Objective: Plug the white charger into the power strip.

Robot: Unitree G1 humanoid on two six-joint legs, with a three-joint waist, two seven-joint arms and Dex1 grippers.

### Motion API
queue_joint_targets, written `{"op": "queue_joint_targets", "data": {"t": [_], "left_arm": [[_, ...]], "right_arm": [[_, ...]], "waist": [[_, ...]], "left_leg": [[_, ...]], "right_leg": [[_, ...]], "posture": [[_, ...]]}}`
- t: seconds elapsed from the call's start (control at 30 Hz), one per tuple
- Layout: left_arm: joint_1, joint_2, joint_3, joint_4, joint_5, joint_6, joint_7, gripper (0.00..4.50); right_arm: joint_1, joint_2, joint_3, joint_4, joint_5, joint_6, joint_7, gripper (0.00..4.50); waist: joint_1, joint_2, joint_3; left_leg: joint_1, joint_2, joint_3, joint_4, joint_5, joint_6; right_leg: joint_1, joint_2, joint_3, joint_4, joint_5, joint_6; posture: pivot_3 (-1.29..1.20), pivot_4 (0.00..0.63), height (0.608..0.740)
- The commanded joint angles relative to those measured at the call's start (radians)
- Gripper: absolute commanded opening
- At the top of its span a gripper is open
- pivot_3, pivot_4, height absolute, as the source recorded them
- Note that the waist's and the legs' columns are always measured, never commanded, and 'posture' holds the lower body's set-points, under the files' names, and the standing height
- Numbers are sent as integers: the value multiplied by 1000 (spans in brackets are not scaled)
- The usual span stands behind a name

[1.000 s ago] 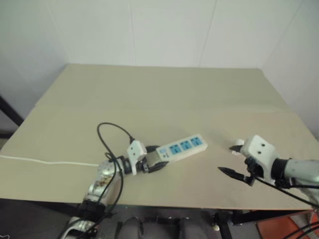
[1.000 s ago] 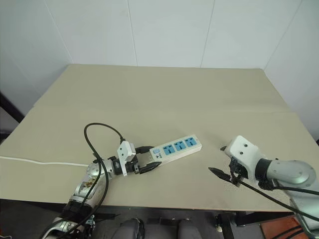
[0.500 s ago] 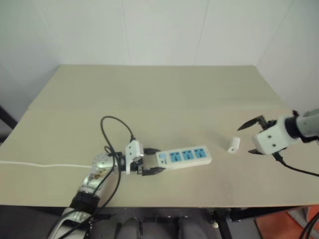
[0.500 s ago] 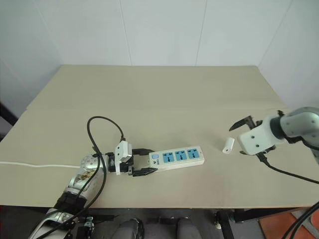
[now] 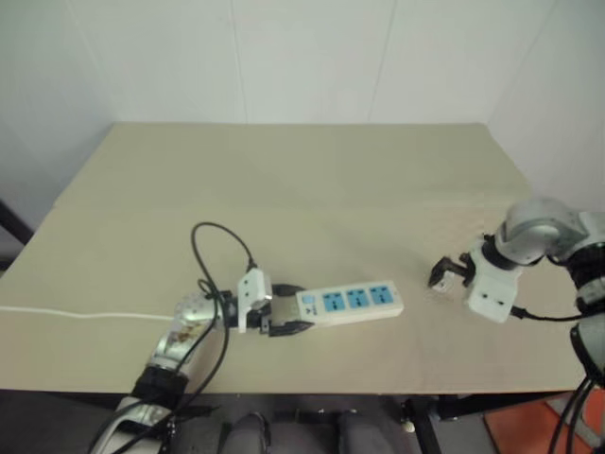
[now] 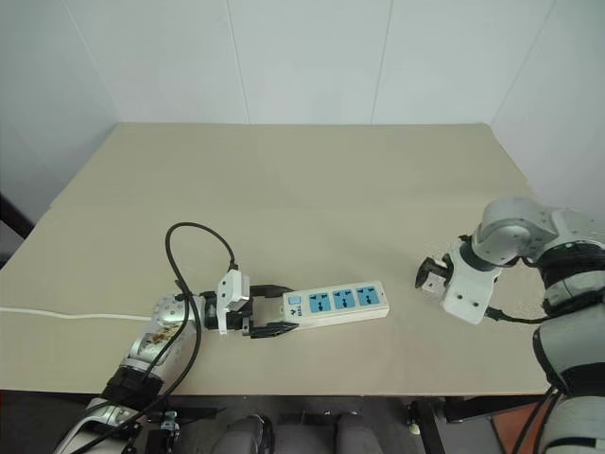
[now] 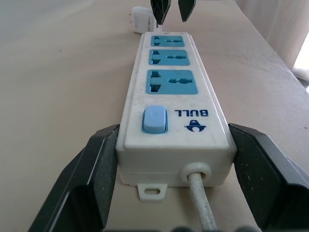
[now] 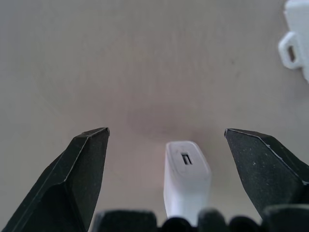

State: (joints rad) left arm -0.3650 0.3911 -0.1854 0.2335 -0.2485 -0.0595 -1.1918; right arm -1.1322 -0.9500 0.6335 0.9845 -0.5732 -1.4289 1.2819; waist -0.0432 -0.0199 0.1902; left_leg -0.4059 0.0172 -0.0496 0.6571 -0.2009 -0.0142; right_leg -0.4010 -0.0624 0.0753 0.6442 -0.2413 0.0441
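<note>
The power strip (image 5: 350, 300) lies flat near the table's front edge, its three blue socket faces up. My left gripper (image 5: 301, 308) is shut on its switch end, one black finger (image 7: 96, 164) against each long side. The white charger (image 8: 187, 186) lies on the table just past the strip's far end, also seen as a small white block (image 7: 143, 19). My right gripper (image 5: 444, 274) points down over the charger and is open. Its fingertips (image 8: 91, 145) straddle the charger with a gap on both sides.
The beige table (image 5: 284, 180) stands against white walls. The strip's thin white cord (image 5: 85, 314) runs off to the left along the front edge. A black cable loop (image 5: 217, 236) rises from my left arm.
My right gripper has swung from beside the charger, rolled over and come down around it, still open. Early in the second the left gripper turned the power strip nearly parallel to the front edge.
</note>
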Motion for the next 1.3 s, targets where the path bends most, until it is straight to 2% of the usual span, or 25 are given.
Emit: {"op": "queue_joint_targets", "data": {"t": [0.03, 0.23, 0.93, 1.03, 1.3], "left_arm": [[14, 7, -17, -34, 3, 1, -8, 3204], [9, 8, -22, -28, 7, 1, -10, 3204], [18, 14, -22, -23, 13, -25, -9, 3204], [19, 14, -23, -21, 16, -26, -7, 3204], [23, 17, -26, -21, 20, -32, -7, 3204]], "right_arm": [[-63, 14, 21, 25, -124, -10, -109, 4500], [-130, 66, 79, 77, -289, 20, -282, 4500], [-243, 131, 277, 164, -593, 35, -690, 4500], [-256, 134, 311, 167, -640, 42, -750, 3886], [-287, 144, 371, 179, -720, 50, -873, 1144]], "waist": [[-1, 0, 0], [-3, 0, 0], [-3, 1, 0], [-3, 1, 0], [-11, 1, -1]], "left_leg": [[0, 0, 0, 0, 0, 0], [1, 0, 0, 0, 0, 0], [1, 0, 0, 0, 0, 0], [1, 0, 0, 0, 0, 0], [2, -1, 0, 0, 0, 0]], "right_leg": [[0, 0, 0, 1, 0, 0], [-1, 0, 0, 3, 0, -1], [-1, 0, 0, 4, 0, -1], [-1, 0, 1, 4, 0, -1], [-1, 0, 1, 4, 0, -1]], "posture": [[0, 150, 740], [0, 150, 740], [0, 150, 740], [0, 150, 740], [0, 150, 740]]}}
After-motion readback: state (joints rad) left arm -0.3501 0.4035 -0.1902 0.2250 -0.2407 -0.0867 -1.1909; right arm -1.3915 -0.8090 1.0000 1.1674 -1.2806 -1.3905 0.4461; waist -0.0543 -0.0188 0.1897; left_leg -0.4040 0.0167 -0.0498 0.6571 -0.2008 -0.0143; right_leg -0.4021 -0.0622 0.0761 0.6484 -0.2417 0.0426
